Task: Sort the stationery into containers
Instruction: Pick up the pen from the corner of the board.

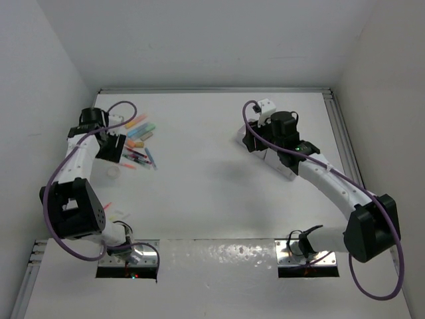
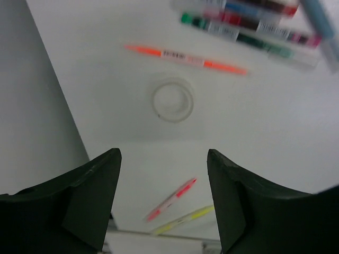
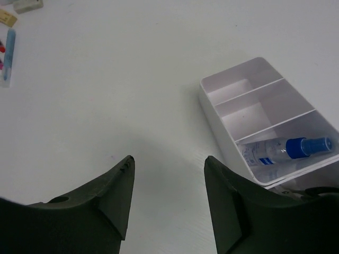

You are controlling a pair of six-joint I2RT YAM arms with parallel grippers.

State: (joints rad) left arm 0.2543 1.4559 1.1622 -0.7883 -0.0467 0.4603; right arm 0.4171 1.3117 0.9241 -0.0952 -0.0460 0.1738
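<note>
The stationery lies at the far left: pastel highlighters and a row of thin pens. My left gripper hovers beside them, open and empty. Its wrist view shows the left gripper above bare table, with an orange pen and several capped pens beyond it. A pink marker and a yellow marker lie nearer. The white organiser holds a blue-capped piece in one compartment. My right gripper is open just left of the organiser, holding nothing.
A small roll of clear tape rests on the table below the orange pen. White walls enclose the table on the left, back and right. The right arm covers most of the organiser in the top view.
</note>
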